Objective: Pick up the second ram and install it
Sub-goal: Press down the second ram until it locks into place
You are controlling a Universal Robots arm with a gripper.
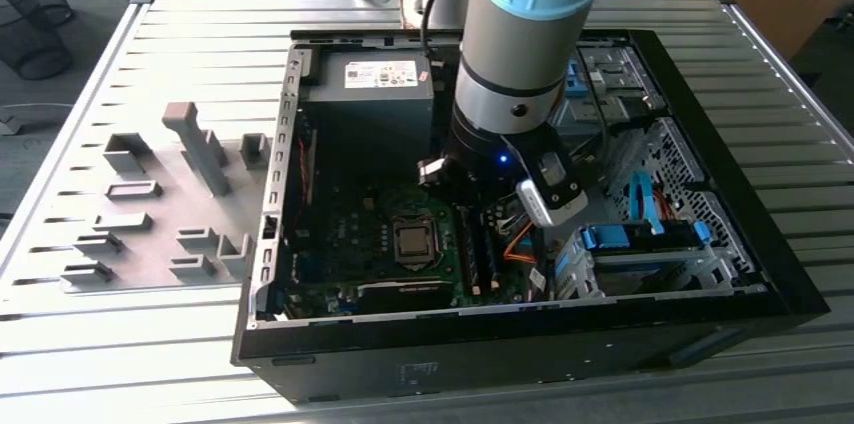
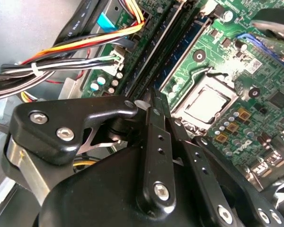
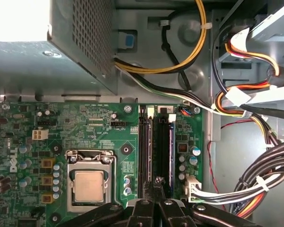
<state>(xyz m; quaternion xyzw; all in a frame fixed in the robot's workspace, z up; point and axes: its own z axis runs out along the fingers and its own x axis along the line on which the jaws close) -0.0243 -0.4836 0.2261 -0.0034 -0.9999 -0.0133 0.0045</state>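
Observation:
My gripper (image 3: 158, 182) hangs inside the open computer case (image 1: 267, 274), low over the motherboard. Its two black fingers (image 2: 157, 101) are shut together with nothing visible between them. The tip sits over one end of the two long black memory slots (image 3: 145, 151), which run side by side beside the processor socket (image 3: 89, 182). A thin stick, which looks like the second ram (image 3: 164, 146), stands on edge in the slot nearer the cables, directly under the fingertips. In the exterior view the gripper (image 1: 465, 206) is above a greenish strip, the ram (image 1: 478, 262). How deeply it sits I cannot tell.
Bundled coloured cables (image 3: 255, 184) run close beside the slots. The grey power supply (image 1: 374, 94) fills the far corner and a drive cage with blue clips (image 1: 641, 239) sits at the exterior view's right. Grey holder blocks (image 1: 174, 194) stand on the slatted table outside the case.

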